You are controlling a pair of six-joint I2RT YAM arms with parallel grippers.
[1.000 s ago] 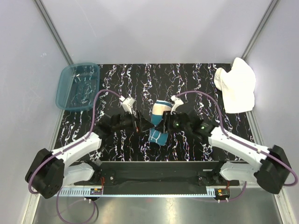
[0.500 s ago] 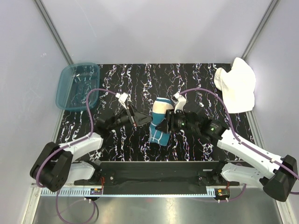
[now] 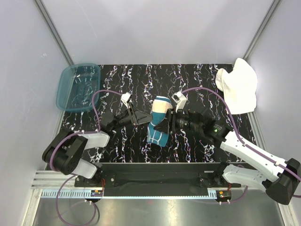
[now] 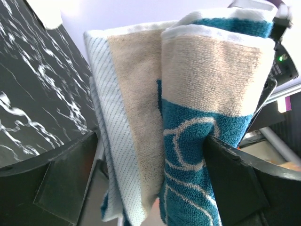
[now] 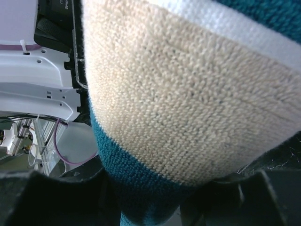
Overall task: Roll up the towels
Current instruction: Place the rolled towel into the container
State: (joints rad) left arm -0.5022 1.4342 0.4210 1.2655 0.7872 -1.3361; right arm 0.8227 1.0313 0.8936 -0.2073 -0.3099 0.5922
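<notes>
The right gripper [image 3: 164, 125] is closed around the rolled patterned towel [image 3: 157, 133] and holds it tilted above the bench [image 3: 188, 80], well to the right of the teal plastic tub [image 3: 66, 94]. The left gripper [image 3: 141, 120] is wide open and holds nothing. It is just on the tub side of the roll.

I think the roll can loosen from here, because only one gripper squeezes it and the outer layer looks free. If it is put down carelessly, it may open.

I count two towels: this one, and the white terry towel [image 3: 237, 92], unrolled, far across the bench from the tub. There is one tub and there are two grippers.
</notes>
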